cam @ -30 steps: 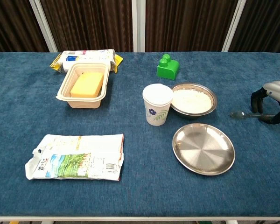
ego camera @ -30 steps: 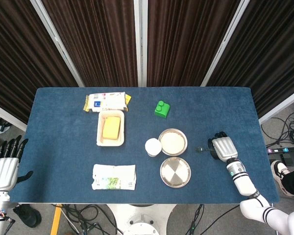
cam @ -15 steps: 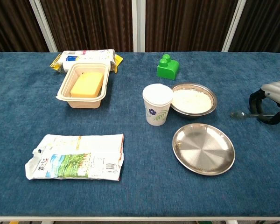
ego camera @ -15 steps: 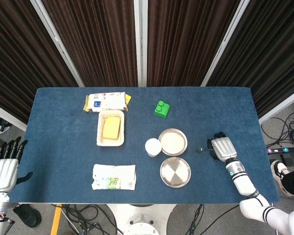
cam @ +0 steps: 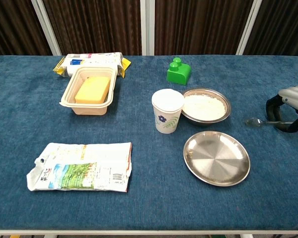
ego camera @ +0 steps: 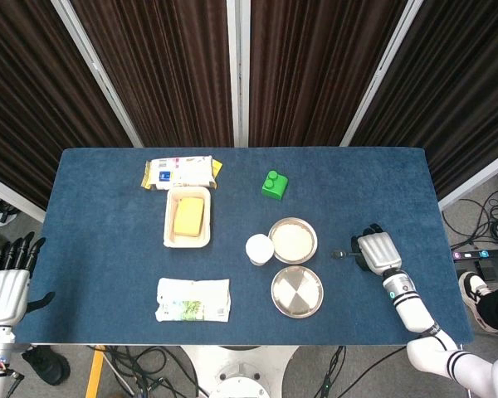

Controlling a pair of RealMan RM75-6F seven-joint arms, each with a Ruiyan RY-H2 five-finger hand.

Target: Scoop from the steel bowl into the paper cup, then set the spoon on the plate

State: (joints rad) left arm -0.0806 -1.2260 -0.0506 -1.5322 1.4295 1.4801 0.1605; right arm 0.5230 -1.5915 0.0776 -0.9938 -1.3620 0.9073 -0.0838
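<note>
Gripping the spoon (cam: 260,121) with your right hand (ego camera: 377,249), bowl end toward the steel bowl (cam: 206,106); package labels unreadable; left hand (ego camera: 7,286) released.

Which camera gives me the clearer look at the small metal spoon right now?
The chest view: the small metal spoon shows side-on, its bowl toward the steel bowl of white powder, its handle in the right hand. In the head view the spoon is a tiny sliver poking from that hand.

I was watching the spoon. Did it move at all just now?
Yes, a tiny bit. In the chest view the spoon, gripped by the right hand, has slid slightly right, away from the steel bowl, staying low over the table.
</note>
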